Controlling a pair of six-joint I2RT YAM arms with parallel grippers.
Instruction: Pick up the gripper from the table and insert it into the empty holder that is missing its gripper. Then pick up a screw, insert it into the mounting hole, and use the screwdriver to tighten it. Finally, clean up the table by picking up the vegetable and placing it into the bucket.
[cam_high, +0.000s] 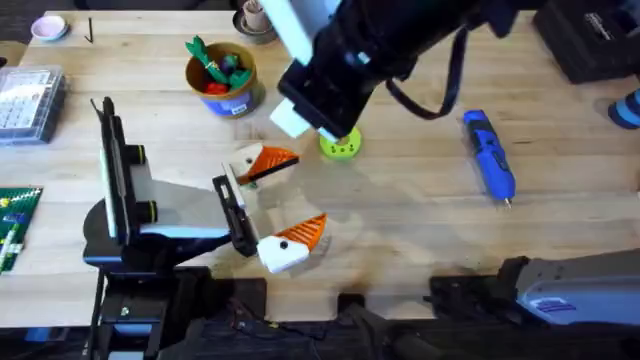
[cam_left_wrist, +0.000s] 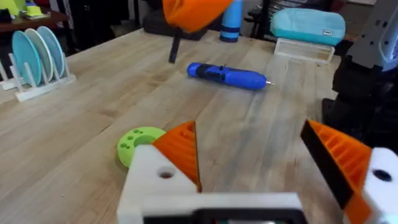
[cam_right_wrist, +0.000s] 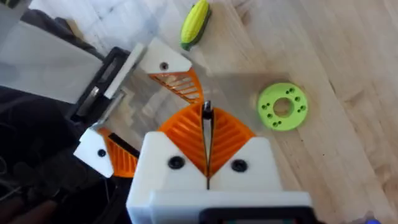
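Yellow vegetable (cam_right_wrist: 194, 23) lies on the worktop (cam_high: 420, 230), just beside the left claw (cam_high: 283, 205), whose orange-tipped fingers are spread apart, holding nothing. Right claw (cam_right_wrist: 207, 140) hangs above it, pads pressed together on a thin metal piece. Green disc (cam_high: 340, 146) near; screwdriver (cam_high: 489, 155) well apart.

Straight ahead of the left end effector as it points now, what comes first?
Probably the blue screwdriver lying crosswise ahead; the green disc sits nearer but off to one side of the left end effector. Depth is uncertain.
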